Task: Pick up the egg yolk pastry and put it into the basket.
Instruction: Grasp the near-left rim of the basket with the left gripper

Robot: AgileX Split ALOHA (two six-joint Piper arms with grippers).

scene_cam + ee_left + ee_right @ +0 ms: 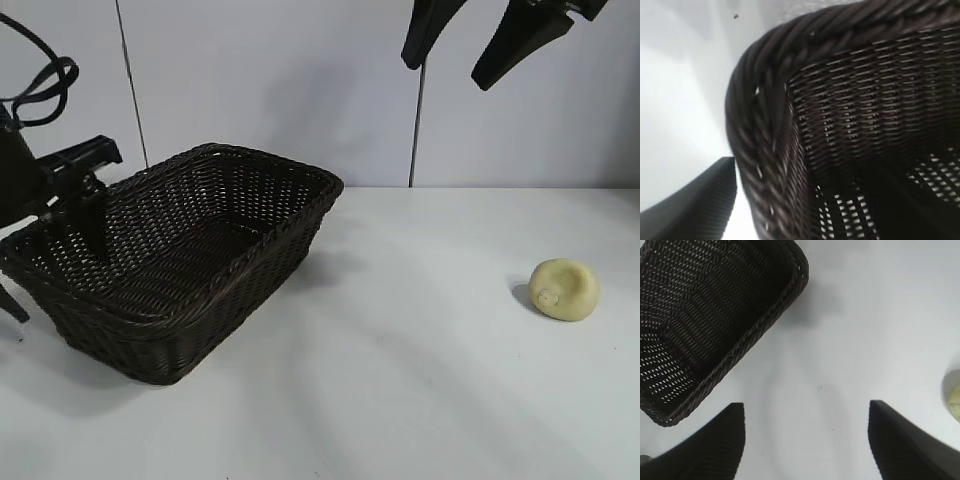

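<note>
- The pastry, a matte pale yellow dome with a dimple, sits on the white table, well apart from the basket.
- The basket is dark brown wicker, rectangular, with a braided rim.
- The left gripper straddles the basket's corner, jaws spread, grasping nothing.
- The right gripper hangs high before a pale panelled wall, jaws apart and empty.

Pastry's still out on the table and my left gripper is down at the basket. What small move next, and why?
Probably bring the right gripper down toward the egg yolk pastry: it hangs open high above the table, off to one side of it, while the left gripper sits open astride the basket rim, far away.
</note>
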